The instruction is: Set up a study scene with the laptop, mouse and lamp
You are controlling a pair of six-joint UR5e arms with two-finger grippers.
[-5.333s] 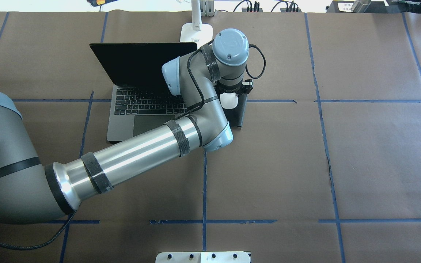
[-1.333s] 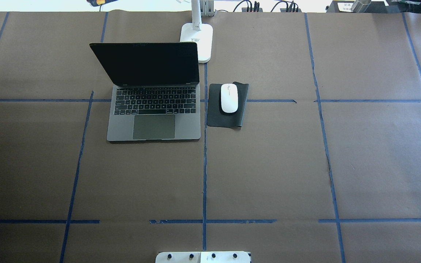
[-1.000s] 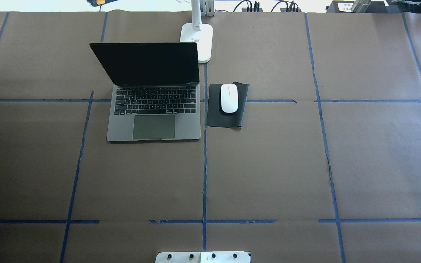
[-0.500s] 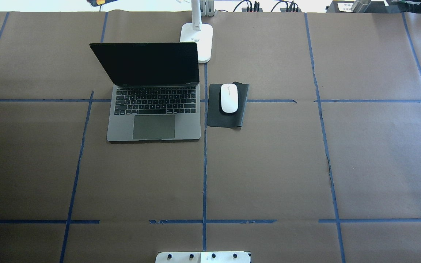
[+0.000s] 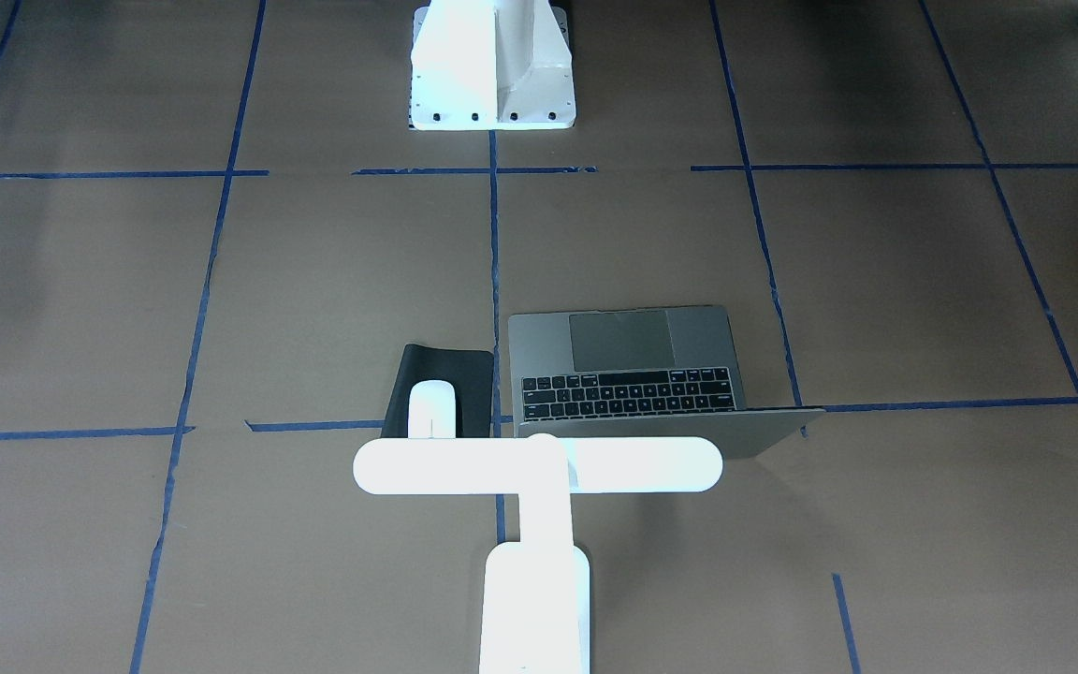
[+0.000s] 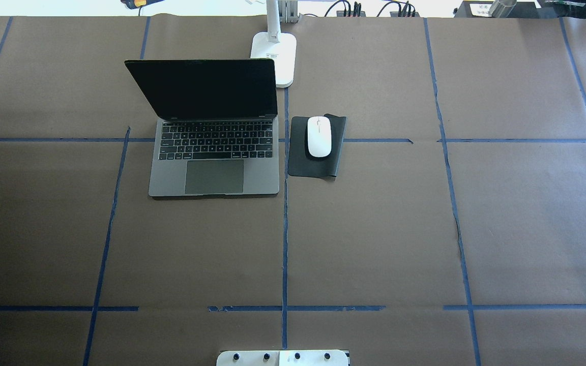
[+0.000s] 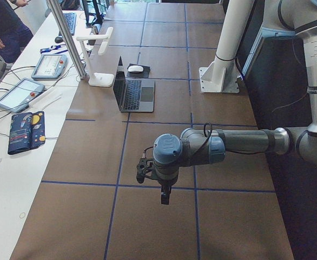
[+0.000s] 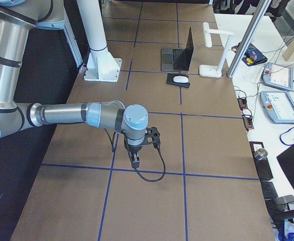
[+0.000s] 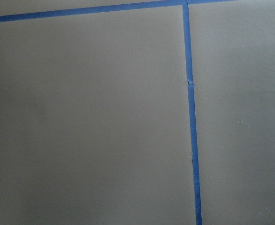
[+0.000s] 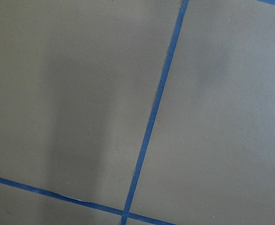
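The grey laptop stands open with a dark screen, left of the table's middle. The white mouse lies on a black mat just right of it. The white lamp's base stands behind the laptop's right corner, and its bar hides part of the laptop's lid in the front view. My left gripper shows only in the exterior left view, pointing down over bare paper far from these things. My right gripper shows only in the exterior right view, likewise. I cannot tell whether either is open or shut.
Brown paper with blue tape lines covers the table. The white pedestal stands at the robot's side. Tablets and cables lie on the white bench beyond the far edge. Both wrist views show only paper and tape.
About a second ago my left arm reached over the mouse and mat; it has since left the overhead view. Nothing on the table has moved in the last second.
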